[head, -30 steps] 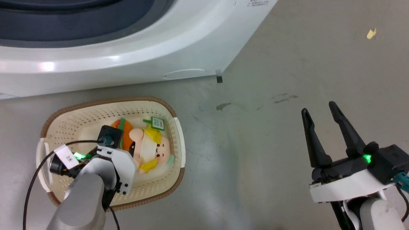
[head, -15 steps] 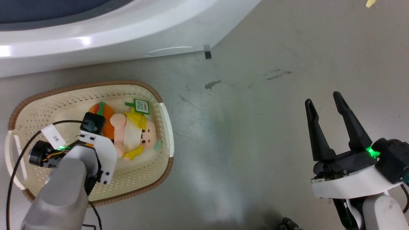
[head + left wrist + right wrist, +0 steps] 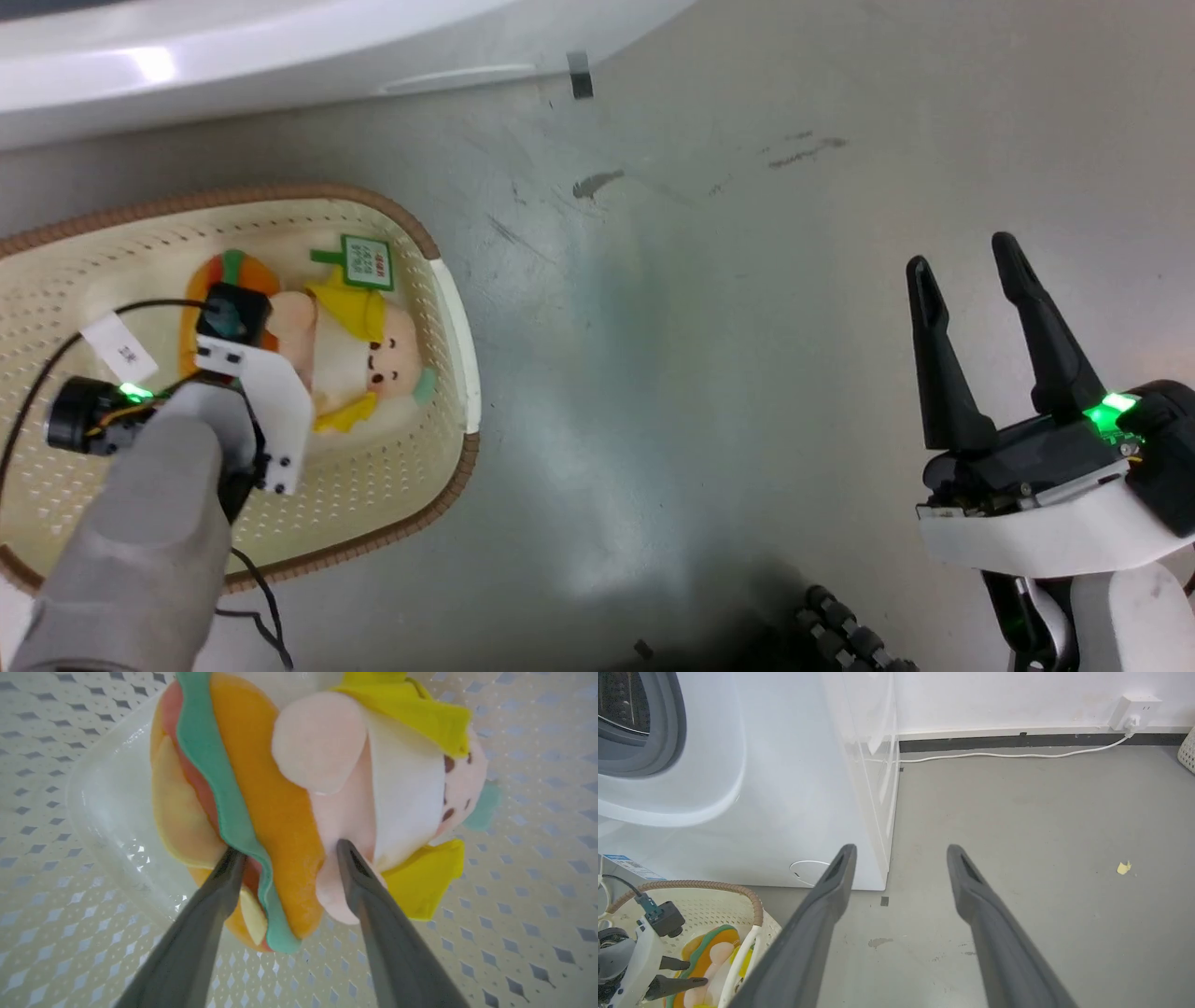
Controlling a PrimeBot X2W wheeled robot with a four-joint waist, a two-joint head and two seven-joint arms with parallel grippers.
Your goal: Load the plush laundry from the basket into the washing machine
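Grey concrete floor carries everything, scuffed in places. One basket sits on it at the left of the head view. Inside the basket lie two toys, side by side on the perforated bottom, a pink one with its face toward the basket's right wall and a burger toward the left. One green tag rests by the basket's far wall, just beyond the pink toy. One left pincer reaches down into the basket. Its two fingers stand apart astride the burger's lower end, one tip against the burger and the other against the pink body, not clamped together. One washer stands just behind the basket, with one grey door seal on its front. One right pincer hangs over bare floor well right of the basket, its two fingers spread wide and holding nothing. Far behind and right of the basket, one wall socket feeds one white cable. One yellow scrap lies on the floor.
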